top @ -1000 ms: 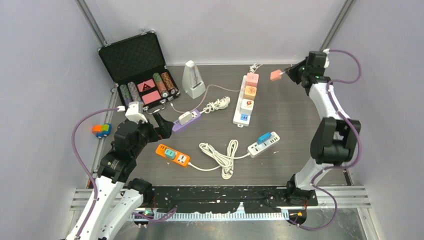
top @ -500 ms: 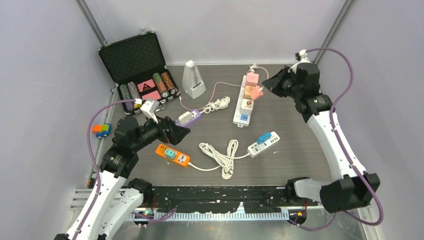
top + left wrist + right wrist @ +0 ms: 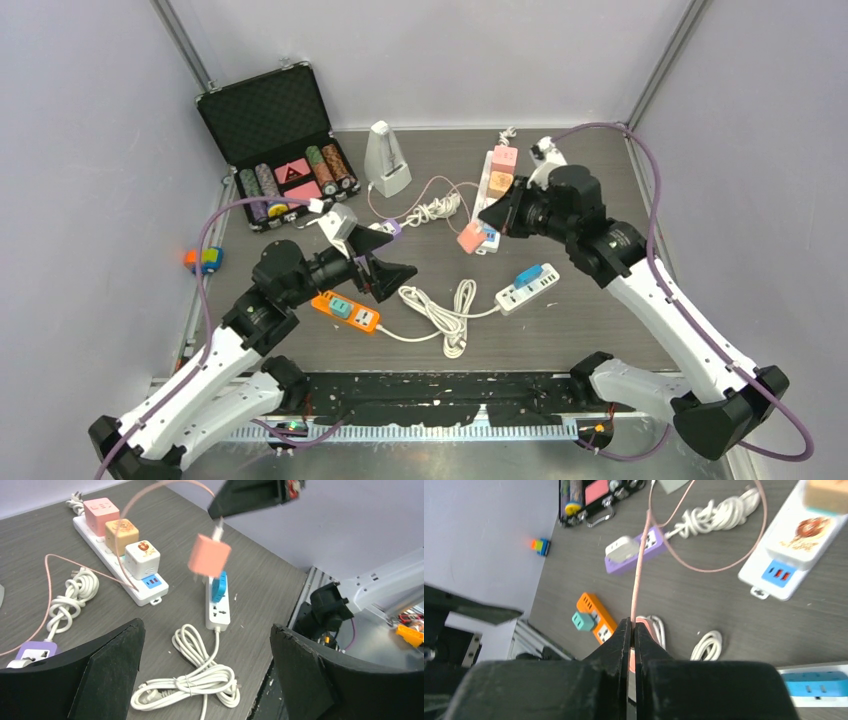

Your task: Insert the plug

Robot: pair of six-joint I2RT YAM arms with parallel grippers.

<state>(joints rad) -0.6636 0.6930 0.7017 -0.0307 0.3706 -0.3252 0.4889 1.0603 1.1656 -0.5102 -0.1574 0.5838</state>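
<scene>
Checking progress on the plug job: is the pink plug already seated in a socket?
No, the pink plug hangs in mid-air from the shut right gripper, not in any socket.

Hanging plug [image 3: 470,238] and coiled cord [image 3: 441,313] crowd centre; near-right tabletop [image 3: 572,325] open.

The light falls soft and even from overhead, bright enough that the dark table [image 3: 560,330] shows its grain, with only faint, short shadows under the things on it and no hard glare. From the left wrist the hanging pink plug [image 3: 209,555] looks smeared with blur. From the right wrist that arm's own fingers [image 3: 616,645] fill the foreground as a dark, soft-edged mass.
</scene>
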